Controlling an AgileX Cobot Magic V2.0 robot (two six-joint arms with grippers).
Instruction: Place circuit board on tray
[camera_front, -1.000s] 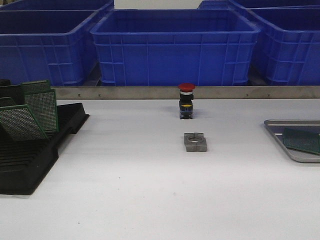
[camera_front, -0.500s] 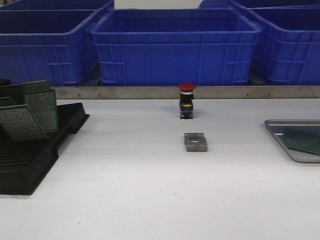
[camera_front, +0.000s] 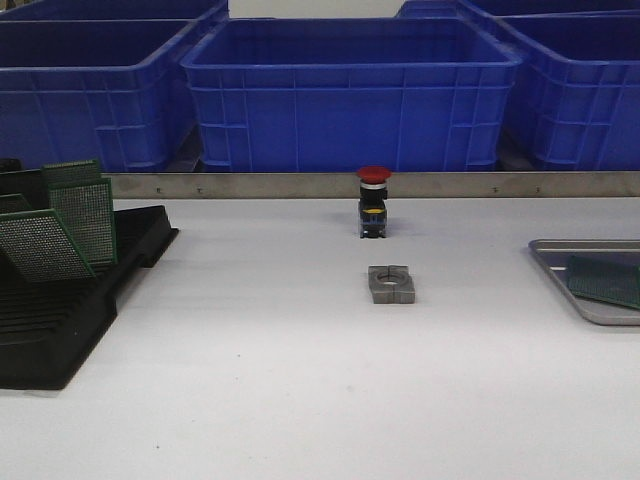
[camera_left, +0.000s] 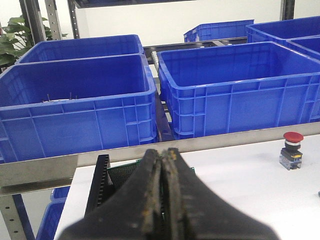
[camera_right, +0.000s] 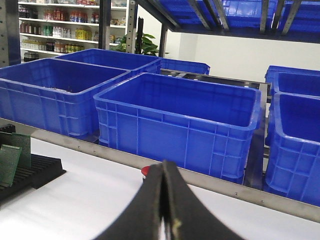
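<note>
- Nothing on the table has really shifted over the last second, and neither arm shows in the front view.
- left gripper (camera_left: 163, 200) and right gripper (camera_right: 165, 205): fingers pressed together, empty.
- Green perforated circuit boards (camera_front: 72, 225) stand upright in the black slotted plastic rack (camera_front: 70, 320), left arm's side.
- Shallow silver-grey metal tray (camera_front: 560, 262) sits far right, one board already in it.

A green circuit board (camera_front: 605, 281) lies flat in the silver tray (camera_front: 560, 262), far right of the metal block (camera_front: 391, 284). Behind the block stands a red-capped push button (camera_front: 373, 202); far to the block's left, a black rack (camera_front: 70, 300) holds more upright boards (camera_front: 60, 225).
</note>
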